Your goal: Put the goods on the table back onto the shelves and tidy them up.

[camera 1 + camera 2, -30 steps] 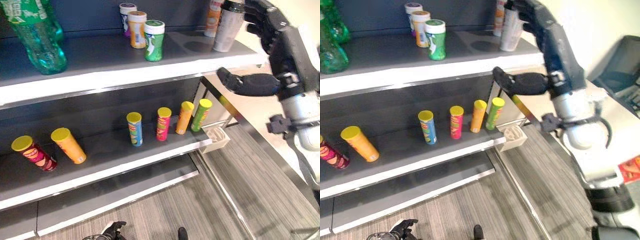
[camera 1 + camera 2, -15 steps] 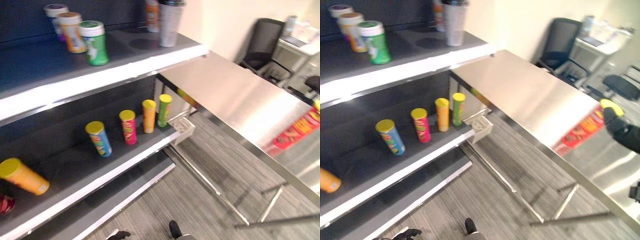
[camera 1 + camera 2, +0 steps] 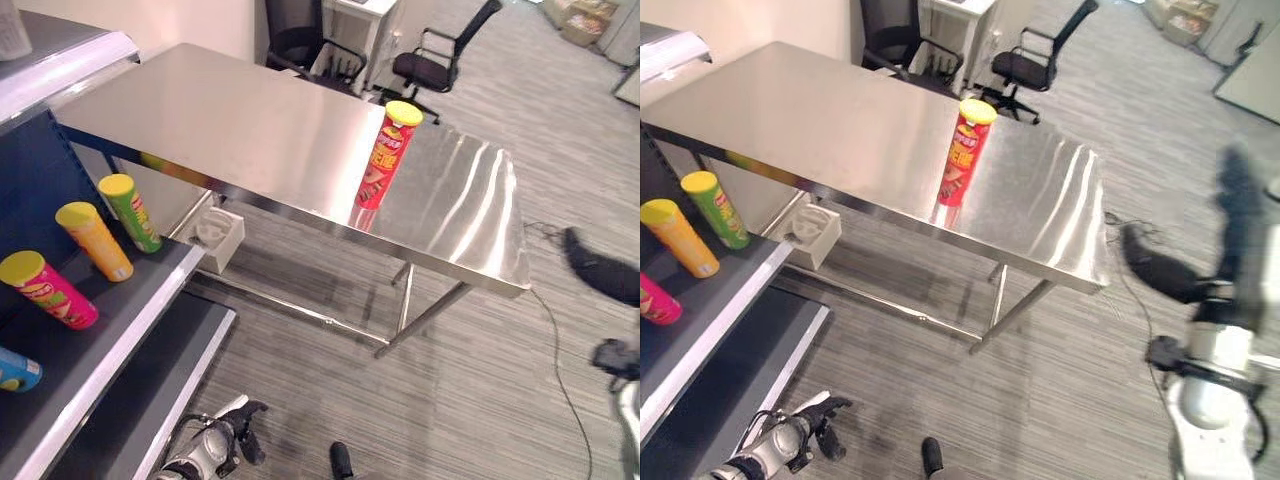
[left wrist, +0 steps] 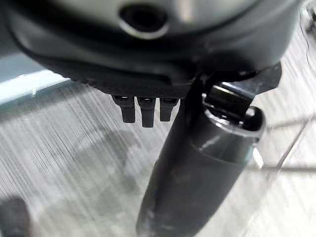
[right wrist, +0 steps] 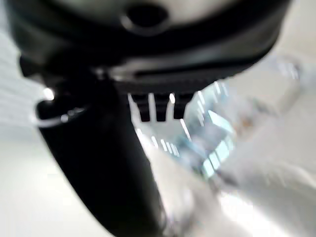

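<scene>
silver-grey arms, each ending in a dark hand (image 3: 1160,268) with a stout thumb.

Looked like an office done up as a mock shop: dark shelves (image 3: 110,330) of snack cans (image 3: 128,212), steel table (image 3: 250,130), office chairs (image 3: 440,55).

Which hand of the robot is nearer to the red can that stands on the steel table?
Probably the right hand: it hangs off the table's end, well to the right of the red can. The left hand hangs well above the floor, beside the shelves.
</scene>
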Controlling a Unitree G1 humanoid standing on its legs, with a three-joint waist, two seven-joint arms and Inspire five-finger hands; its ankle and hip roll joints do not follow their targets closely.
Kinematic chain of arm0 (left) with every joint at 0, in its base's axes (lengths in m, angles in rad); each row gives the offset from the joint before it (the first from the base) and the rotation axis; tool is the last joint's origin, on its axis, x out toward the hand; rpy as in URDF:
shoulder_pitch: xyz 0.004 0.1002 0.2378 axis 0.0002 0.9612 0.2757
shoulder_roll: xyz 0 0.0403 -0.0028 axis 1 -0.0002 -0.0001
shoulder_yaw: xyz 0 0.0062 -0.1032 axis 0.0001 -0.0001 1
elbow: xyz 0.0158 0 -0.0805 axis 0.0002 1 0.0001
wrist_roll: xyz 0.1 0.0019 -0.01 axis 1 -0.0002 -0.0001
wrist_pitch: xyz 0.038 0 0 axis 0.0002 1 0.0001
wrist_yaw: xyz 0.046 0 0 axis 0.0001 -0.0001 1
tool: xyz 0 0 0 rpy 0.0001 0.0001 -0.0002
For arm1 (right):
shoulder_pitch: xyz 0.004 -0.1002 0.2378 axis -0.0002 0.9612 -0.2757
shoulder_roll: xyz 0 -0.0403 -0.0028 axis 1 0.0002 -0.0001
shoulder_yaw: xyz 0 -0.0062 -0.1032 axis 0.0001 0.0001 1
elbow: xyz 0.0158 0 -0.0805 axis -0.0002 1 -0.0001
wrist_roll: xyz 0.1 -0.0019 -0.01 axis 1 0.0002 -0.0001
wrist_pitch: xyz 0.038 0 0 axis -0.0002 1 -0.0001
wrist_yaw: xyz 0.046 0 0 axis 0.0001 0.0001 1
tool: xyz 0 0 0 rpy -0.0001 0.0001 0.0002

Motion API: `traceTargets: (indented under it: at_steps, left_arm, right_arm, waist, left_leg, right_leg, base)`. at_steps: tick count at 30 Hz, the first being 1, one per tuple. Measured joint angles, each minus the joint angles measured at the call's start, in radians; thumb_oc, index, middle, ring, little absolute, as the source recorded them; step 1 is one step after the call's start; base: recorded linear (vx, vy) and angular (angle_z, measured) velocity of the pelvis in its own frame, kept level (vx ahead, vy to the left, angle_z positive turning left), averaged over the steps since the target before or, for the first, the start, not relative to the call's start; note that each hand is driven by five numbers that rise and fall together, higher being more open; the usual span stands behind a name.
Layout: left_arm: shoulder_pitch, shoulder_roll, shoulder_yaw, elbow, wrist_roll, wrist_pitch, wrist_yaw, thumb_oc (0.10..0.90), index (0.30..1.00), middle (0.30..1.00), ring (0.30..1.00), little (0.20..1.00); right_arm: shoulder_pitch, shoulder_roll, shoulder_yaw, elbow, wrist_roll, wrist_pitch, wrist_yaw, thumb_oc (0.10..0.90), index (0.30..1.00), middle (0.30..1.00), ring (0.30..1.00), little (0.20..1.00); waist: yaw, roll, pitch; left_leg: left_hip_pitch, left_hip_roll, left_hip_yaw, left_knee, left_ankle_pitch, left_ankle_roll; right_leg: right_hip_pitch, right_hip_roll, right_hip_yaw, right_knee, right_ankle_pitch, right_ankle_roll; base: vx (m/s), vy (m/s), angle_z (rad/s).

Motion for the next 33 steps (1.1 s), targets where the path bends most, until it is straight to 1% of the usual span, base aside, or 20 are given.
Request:
traceTargets:
  at_steps: [1, 2, 5, 9, 10, 11, 12, 13, 14, 15, 17, 18, 19, 20, 22, 25, 27, 29, 31, 33]
  left_arm:
    - [0.007, -0.029, 0.000, 0.003, -0.001, -0.005, 0.004, 0.800, 0.900, 0.900, 0.900, 0.900]
    - [0.017, -0.034, -0.004, 0.003, -0.001, -0.003, 0.003, 0.800, 0.900, 0.900, 0.900, 0.900]
    - [0.060, -0.022, -0.030, 0.004, 0.000, 0.015, 0.001, 0.800, 0.900, 0.900, 0.900, 0.900]
    - [0.108, 0.015, 0.060, 0.013, -0.041, 0.017, 0.008, 0.800, 0.900, 0.900, 0.900, 0.900]
    - [0.118, 0.023, 0.084, 0.014, -0.054, 0.016, 0.009, 0.800, 0.900, 0.900, 0.900, 0.900]
    - [0.119, 0.028, 0.126, 0.017, -0.074, 0.017, 0.015, 0.800, 0.900, 0.900, 0.900, 0.900]
    - [0.129, 0.067, 0.142, 0.016, -0.099, 0.025, 0.036, 0.800, 0.900, 0.900, 0.900, 0.900]
    - [0.131, 0.071, 0.155, 0.003, -0.104, 0.027, 0.041, 0.800, 0.900, 0.900, 0.900, 0.900]
    - [0.130, 0.098, 0.162, -0.014, -0.119, 0.030, 0.053, 0.800, 0.900, 0.900, 0.900, 0.900]
    - [0.141, 0.086, 0.159, -0.033, -0.126, 0.032, 0.059, 0.800, 0.900, 0.900, 0.900, 0.900]
    - [0.121, 0.049, 0.178, -0.082, -0.140, 0.023, 0.117, 0.800, 0.900, 0.900, 0.900, 0.900]
    - [0.137, 0.005, 0.183, -0.112, -0.150, 0.015, 0.112, 0.800, 0.900, 0.900, 0.900, 0.900]
    - [0.144, -0.017, 0.184, -0.114, -0.150, 0.016, 0.110, 0.800, 0.900, 0.900, 0.900, 0.900]
    - [0.152, -0.043, 0.168, -0.107, -0.165, 0.012, 0.114, 0.800, 0.900, 0.900, 0.900, 0.900]
    - [0.145, -0.062, 0.172, -0.105, -0.187, 0.010, 0.117, 0.800, 0.900, 0.900, 0.900, 0.900]
    - [0.139, -0.082, 0.211, -0.058, -0.220, 0.015, 0.119, 0.800, 0.900, 0.900, 0.900, 0.900]
    - [0.118, -0.084, 0.206, 0.019, -0.218, 0.017, 0.126, 0.800, 0.900, 0.900, 0.900, 0.900]
    - [0.116, -0.071, 0.197, 0.013, -0.214, 0.018, 0.135, 0.800, 0.900, 0.900, 0.900, 0.900]
    - [0.116, -0.051, 0.171, 0.011, -0.212, 0.030, 0.147, 0.800, 0.900, 0.900, 0.900, 0.900]
    - [0.058, -0.032, 0.126, 0.000, -0.193, 0.027, 0.179, 0.800, 0.900, 0.900, 0.900, 0.900]
  right_arm:
    - [0.011, -0.013, 0.000, 0.034, -0.009, 0.032, 0.009, 0.800, 0.900, 0.900, 0.900, 0.900]
    - [0.002, -0.014, 0.002, 0.056, -0.009, 0.046, 0.022, 0.800, 0.900, 0.900, 0.900, 0.900]
    - [-0.016, -0.014, 0.005, 0.065, -0.004, 0.050, 0.047, 0.800, 0.900, 0.900, 0.900, 0.900]
    - [-0.010, -0.014, 0.001, 0.063, -0.004, 0.036, 0.050, 0.800, 0.900, 0.900, 0.900, 0.900]
    - [-0.011, -0.009, 0.000, 0.063, -0.003, 0.028, 0.051, 0.800, 0.900, 0.900, 0.900, 0.900]
    - [-0.010, 0.016, 0.000, 0.061, -0.003, 0.021, 0.056, 0.800, 0.900, 0.900, 0.900, 0.900]
    - [-0.006, 0.020, 0.000, 0.051, -0.003, 0.019, 0.069, 0.800, 0.900, 0.900, 0.900, 0.900]
    - [-0.006, 0.024, -0.004, 0.043, -0.008, 0.013, 0.065, 0.800, 0.900, 0.900, 0.900, 0.900]
    - [-0.004, 0.026, -0.007, 0.026, -0.010, 0.012, 0.065, 0.800, 0.900, 0.900, 0.900, 0.900]
    - [0.000, 0.029, -0.019, 0.006, -0.013, 0.011, 0.063, 0.800, 0.900, 0.900, 0.900, 0.900]
    - [-0.011, 0.074, -0.073, -0.067, -0.023, 0.011, 0.031, 0.800, 0.900, 0.900, 0.900, 0.900]
    - [-0.059, 0.065, -0.072, -0.090, -0.047, 0.009, 0.024, 0.800, 0.900, 0.900, 0.900, 0.900]
    - [-0.073, 0.073, -0.074, -0.096, -0.061, 0.009, 0.019, 0.800, 0.900, 0.900, 0.900, 0.900]
    - [-0.076, 0.095, -0.073, -0.095, -0.087, 0.020, -0.020, 0.800, 0.900, 0.900, 0.900, 0.900]
    - [-0.089, 0.099, -0.073, -0.094, -0.111, 0.022, -0.054, 0.800, 0.900, 0.900, 0.900, 0.900]
    - [-0.073, 0.094, -0.074, -0.096, -0.163, 0.030, -0.077, 0.800, 0.900, 0.900, 0.900, 0.900]
    - [-0.075, 0.113, -0.070, -0.114, -0.174, 0.030, -0.074, 0.800, 0.900, 0.900, 0.900, 0.900]
    - [-0.067, 0.112, -0.058, -0.173, -0.175, 0.030, -0.072, 0.800, 0.900, 0.900, 0.900, 0.900]
    - [-0.081, 0.112, -0.024, -0.193, -0.175, 0.029, -0.071, 0.800, 0.900, 0.900, 0.900, 0.900]
    - [-0.086, 0.116, 0.003, -0.196, -0.175, 0.026, -0.074, 0.800, 0.900, 0.900, 0.900, 0.900]
  waist:
    - [0.013, 0.035, 0.004]
    - [0.018, 0.050, 0.004]
    - [0.016, 0.067, 0.005]
    - [-0.007, 0.024, 0.030]
    - [-0.005, 0.018, 0.036]
    - [0.003, -0.014, 0.057]
    - [0.030, -0.041, 0.078]
    - [0.047, -0.047, 0.084]
    - [0.055, -0.066, 0.093]
    - [0.069, -0.074, 0.101]
    - [0.082, -0.087, 0.126]
    - [0.107, -0.039, 0.155]
    - [0.110, -0.015, 0.168]
    - [0.122, 0.013, 0.165]
    - [0.140, 0.036, 0.166]
    - [0.141, 0.079, 0.149]
    - [0.131, 0.072, 0.126]
    - [0.103, 0.046, 0.116]
    - [0.090, 0.037, 0.104]
    - [0.079, 0.014, 0.091]
  left_leg:
    - [0.009, 0.013, -0.018, -0.013, -0.006, -0.023]
    - [0.009, 0.020, -0.020, -0.013, -0.001, -0.040]
    - [0.010, 0.028, -0.030, -0.014, 0.001, -0.042]
    - [0.029, 0.049, -0.031, -0.012, 0.010, -0.056]
    - [0.026, 0.064, -0.037, 0.015, 0.008, -0.062]
    - [0.016, 0.094, -0.045, 0.094, -0.005, -0.069]
    - [-0.003, 0.138, -0.083, 0.207, -0.003, -0.067]
    - [-0.037, 0.176, -0.142, 0.289, -0.004, -0.068]
    - [-0.095, 0.195, -0.239, 0.382, 0.007, -0.067]
    - [-0.151, 0.179, -0.315, 0.445, -0.014, -0.068]
    - [-0.245, -0.031, -0.556, 0.454, -0.151, -0.023]
    - [-0.260, -0.093, -0.514, 0.365, -0.167, 0.006]
    - [-0.262, -0.116, -0.507, 0.304, -0.165, 0.010]
    - [-0.284, -0.147, -0.535, 0.168, -0.151, -0.012]
    - [-0.291, -0.148, -0.577, 0.018, -0.134, -0.038]
    - [-0.244, -0.106, -0.578, 0.016, -0.127, -0.016]
    - [-0.224, -0.141, -0.539, 0.034, -0.084, -0.005]
    - [-0.190, -0.197, -0.470, 0.023, -0.033, 0.067]
    - [-0.148, -0.223, -0.423, -0.013, -0.011, 0.094]
    - [-0.139, -0.247, -0.405, -0.013, -0.040, 0.117]
  right_leg:
    - [0.021, 0.015, -0.029, 0.000, -0.014, -0.013]
    - [0.027, 0.024, -0.035, 0.000, -0.016, -0.012]
    - [0.033, 0.031, -0.040, -0.001, -0.022, -0.015]
    - [0.048, 0.052, -0.030, -0.001, -0.028, -0.017]
    - [0.049, 0.066, -0.026, 0.006, -0.036, -0.025]
    - [0.044, 0.075, 0.005, 0.036, -0.062, -0.055]
    - [0.062, 0.089, 0.028, 0.053, -0.075, -0.076]
    - [0.040, 0.104, 0.034, 0.099, -0.095, -0.106]
    - [0.033, 0.100, 0.043, 0.124, -0.109, -0.124]
    - [0.034, 0.099, 0.054, 0.121, -0.104, -0.133]
    - [0.000, 0.048, 0.108, 0.123, -0.109, -0.131]
    - [0.012, 0.042, 0.113, 0.096, -0.111, -0.127]
    - [0.029, 0.042, 0.109, 0.077, -0.105, -0.127]
    - [0.037, 0.030, 0.114, 0.056, -0.105, -0.126]
    - [0.032, 0.023, 0.129, 0.037, -0.109, -0.115]
    - [0.103, 0.022, 0.184, 0.000, -0.107, -0.077]
    - [0.103, -0.031, 0.237, 0.012, -0.144, -0.044]
    - [0.097, -0.095, 0.256, 0.030, -0.121, 0.013]
    - [0.082, -0.116, 0.273, 0.050, -0.112, 0.027]
    - [0.063, -0.136, 0.270, 0.069, -0.094, 0.046]
  base:
    - [0.12, -0.199, 0.81]
    - [0.13, -0.192, 0.48]
    - [0.10, -0.171, 0.09]
    - [0.16, -0.260, -0.05]
    - [0.10, -0.205, -0.18]
    - [0.06, -0.200, -0.28]
    - [0.10, -0.229, -0.34]
    - [0.03, -0.120, -0.25]
    - [0.02, -0.010, -0.04]
    - [0.04, 0.081, 0.16]
    - [0.19, 0.126, -0.01]
    - [0.27, 0.175, -0.31]
    - [0.36, 0.218, -0.30]
    - [0.36, 0.207, -0.14]
    - [0.26, 0.166, -0.29]
    - [0.33, 0.275, -0.47]
    - [0.21, 0.191, -0.78]
    - [0.24, 0.222, -0.94]
    - [0.13, 0.143, -0.65]
    - [0.19, 0.190, -0.33]
